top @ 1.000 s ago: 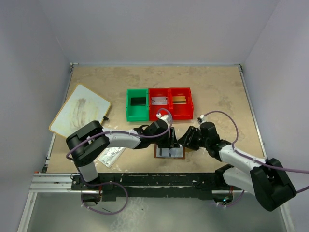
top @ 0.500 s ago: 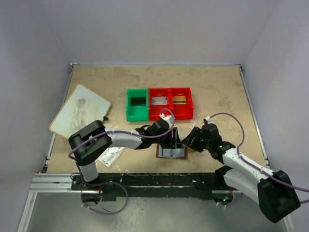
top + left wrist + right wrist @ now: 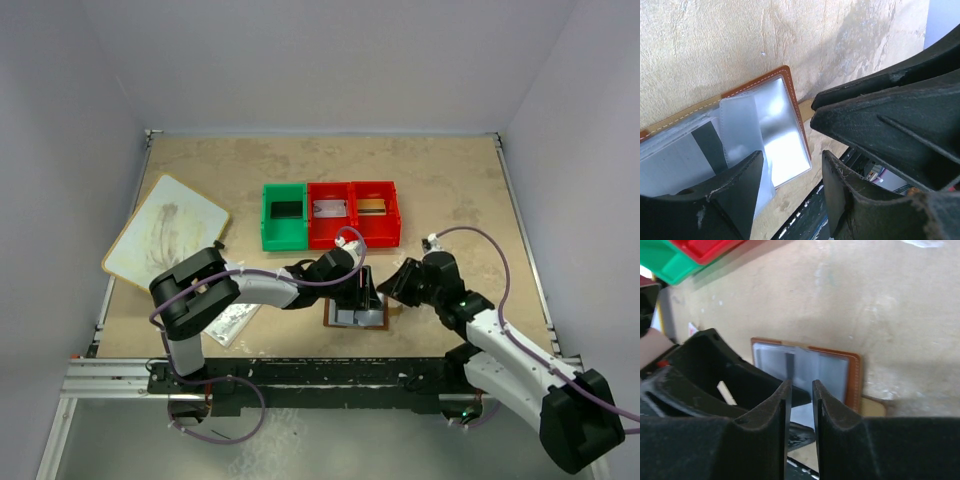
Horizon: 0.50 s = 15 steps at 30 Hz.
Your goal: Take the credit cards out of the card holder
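Note:
The brown leather card holder (image 3: 355, 318) lies open on the table near the front edge, its pale clear pockets facing up. My left gripper (image 3: 365, 297) stands on it, jaws open; in the left wrist view (image 3: 792, 160) one finger (image 3: 735, 195) rests on the clear pockets (image 3: 780, 125). My right gripper (image 3: 393, 288) hovers just right of the holder, and only a narrow gap shows between its fingers in the right wrist view (image 3: 801, 385). Nothing shows in that gap. The holder (image 3: 852, 375) lies beyond those fingertips, partly hidden by the left gripper (image 3: 730, 375).
A green bin (image 3: 284, 215) and two red bins (image 3: 331, 214) (image 3: 375, 212) stand behind the holder; each red bin holds a card. A white board (image 3: 167, 229) lies at the left. A clear packet (image 3: 230, 322) lies at the front left.
My right gripper still hovers just right of the holder. My left gripper has shifted slightly right and stays on the holder.

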Tool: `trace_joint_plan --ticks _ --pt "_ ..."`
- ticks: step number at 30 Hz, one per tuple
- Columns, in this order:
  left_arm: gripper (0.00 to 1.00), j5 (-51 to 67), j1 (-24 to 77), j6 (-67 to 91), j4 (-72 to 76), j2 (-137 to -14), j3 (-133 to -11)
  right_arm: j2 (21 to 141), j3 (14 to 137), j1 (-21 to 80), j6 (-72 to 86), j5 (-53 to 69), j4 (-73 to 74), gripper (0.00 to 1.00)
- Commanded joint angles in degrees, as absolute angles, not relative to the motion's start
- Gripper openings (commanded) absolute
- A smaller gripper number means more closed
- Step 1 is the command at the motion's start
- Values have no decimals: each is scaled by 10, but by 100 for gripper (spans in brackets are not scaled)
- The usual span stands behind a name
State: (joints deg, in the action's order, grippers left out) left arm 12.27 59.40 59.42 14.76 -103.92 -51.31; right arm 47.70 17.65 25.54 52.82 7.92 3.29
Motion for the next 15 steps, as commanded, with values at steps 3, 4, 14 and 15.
trace_joint_plan --ticks 3,4,14,15 --pt "49 128 598 592 170 -1034 -524 538 221 256 505 150 -54 22" --pt "49 128 597 591 170 -1033 -524 555 224 256 501 158 -66 21" --pt "49 126 598 587 162 -1031 -525 677 188 256 477 280 -168 14" --pt "49 125 597 586 161 -1030 -526 685 184 256 475 269 -160 15"
